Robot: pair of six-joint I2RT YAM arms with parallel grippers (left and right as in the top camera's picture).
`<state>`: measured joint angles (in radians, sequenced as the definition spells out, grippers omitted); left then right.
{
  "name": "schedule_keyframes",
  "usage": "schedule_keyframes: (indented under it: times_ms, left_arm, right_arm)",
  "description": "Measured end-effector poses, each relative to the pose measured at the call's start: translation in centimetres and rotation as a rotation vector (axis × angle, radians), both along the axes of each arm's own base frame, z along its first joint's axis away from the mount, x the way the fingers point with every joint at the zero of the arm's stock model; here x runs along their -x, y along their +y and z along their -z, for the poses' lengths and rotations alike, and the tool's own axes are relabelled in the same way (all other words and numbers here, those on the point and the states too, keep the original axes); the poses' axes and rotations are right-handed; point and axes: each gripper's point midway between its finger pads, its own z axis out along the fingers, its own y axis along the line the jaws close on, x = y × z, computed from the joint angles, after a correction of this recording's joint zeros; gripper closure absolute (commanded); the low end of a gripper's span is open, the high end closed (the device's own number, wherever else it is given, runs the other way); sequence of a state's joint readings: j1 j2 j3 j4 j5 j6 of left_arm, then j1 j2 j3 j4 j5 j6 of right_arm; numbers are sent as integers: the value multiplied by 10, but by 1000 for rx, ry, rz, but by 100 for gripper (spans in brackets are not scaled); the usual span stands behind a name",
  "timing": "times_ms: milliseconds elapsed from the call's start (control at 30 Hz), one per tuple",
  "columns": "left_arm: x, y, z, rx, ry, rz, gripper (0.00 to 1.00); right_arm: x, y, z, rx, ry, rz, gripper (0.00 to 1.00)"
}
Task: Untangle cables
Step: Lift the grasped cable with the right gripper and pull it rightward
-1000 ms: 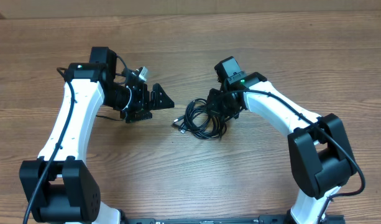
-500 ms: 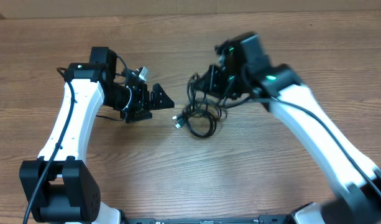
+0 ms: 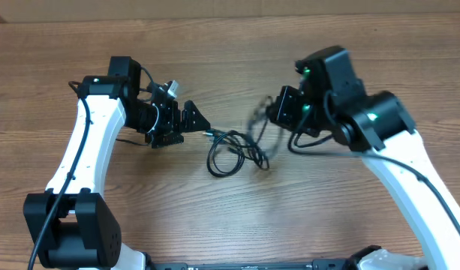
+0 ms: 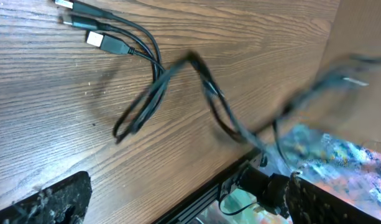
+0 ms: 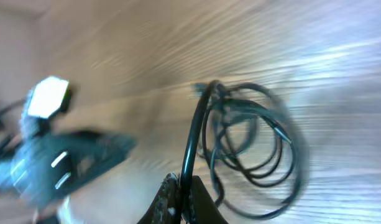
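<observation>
Cables (image 3: 231,150) are lying mid-frame in the overhead view, one loose looped bundle on the tabletop (image 3: 230,217) between the two arms. Right claw (image 5: 184,199) is clamping shut on a strand at the bundle's right end and holding that end up off the wood, with the rest trailing down and left from it. Left claw (image 3: 183,126) is sitting wide open, gripping nothing, just left of the bundle.

Key relation: the bundle's long axis is running roughly left-right across the frame, from the right claw's pinch point to the plugs (image 4: 103,40). Those plugs are lying just beside the left claw's tip, so by my read the left arm is nearer the free ends.

Left wrist view is showing three plugs fanned at upper left, with the cords heading toward lower right and then rising, blurred.

My guess is the next move is calling for the right claw to open and let its strand drop. Can't tell which cord the right claw is holding.
</observation>
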<state>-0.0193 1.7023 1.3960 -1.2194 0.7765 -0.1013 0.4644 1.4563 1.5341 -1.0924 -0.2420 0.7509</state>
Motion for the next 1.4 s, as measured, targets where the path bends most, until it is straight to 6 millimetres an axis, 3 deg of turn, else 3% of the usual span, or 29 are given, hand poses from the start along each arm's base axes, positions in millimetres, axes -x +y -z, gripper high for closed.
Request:
schedule_keyframes:
  times_ms: [100,167,233,300,367,533,633,700,800,867,933,1000,1067,1133,1267,1300,1367,1400]
  left_arm:
    - [0,0,0,0,0,0,0]
    - [0,0,0,-2,0,0,1]
    - [0,0,0,-2,-1,0,0]
    - [0,0,0,-2,-1,0,1]
    - [0,0,0,-3,0,0,0]
    - [0,0,0,-3,-1,0,0]
    - [0,0,0,-3,-1,0,0]
    - [0,0,0,-2,-1,0,0]
    - [0,0,0,-3,0,0,1]
    - [0,0,0,-3,-2,0,0]
    - [0,0,0,-3,-1,0,0]
    - [0,0,0,-3,-2,0,0]
    - [0,0,0,-3,-2,0,0]
    - [0,0,0,-3,-1,0,0]
    - [0,0,0,-3,-2,0,0]
    - [0,0,0,-3,-2,0,0]
    - [0,0,0,-3,-2,0,0]
    - [0,0,0,-3,-2,0,0]
  right_arm:
    - [-17,25,-13,-121,-63,-54,96]
    - [-23,60,-55,-324,-187,-203,96]
    - [-17,82,-93,-473,-283,-337,96]
    - [0,89,-106,-537,-267,-405,96]
    - [5,83,-92,-493,-190,-363,96]
    - [5,34,-3,-149,83,-28,96]
    - [-9,42,-1,-175,59,-33,96]
    - [-17,66,-28,-322,-19,-148,96]
    - [-15,95,-94,-586,-184,-378,96]
    - [-5,102,-131,-706,-287,-523,96]
    - [8,101,-144,-746,-301,-599,96]
    - [17,97,-132,-725,-200,-569,96]
    - [19,90,-105,-659,-75,-475,96]
    - [13,79,-73,-549,14,-348,96]
    - [1,57,-37,-374,46,-194,96]
    - [-3,52,-32,-336,36,-170,92]
    - [-6,44,-23,-279,29,-138,66]
    - [-7,39,-18,-245,28,-126,47]
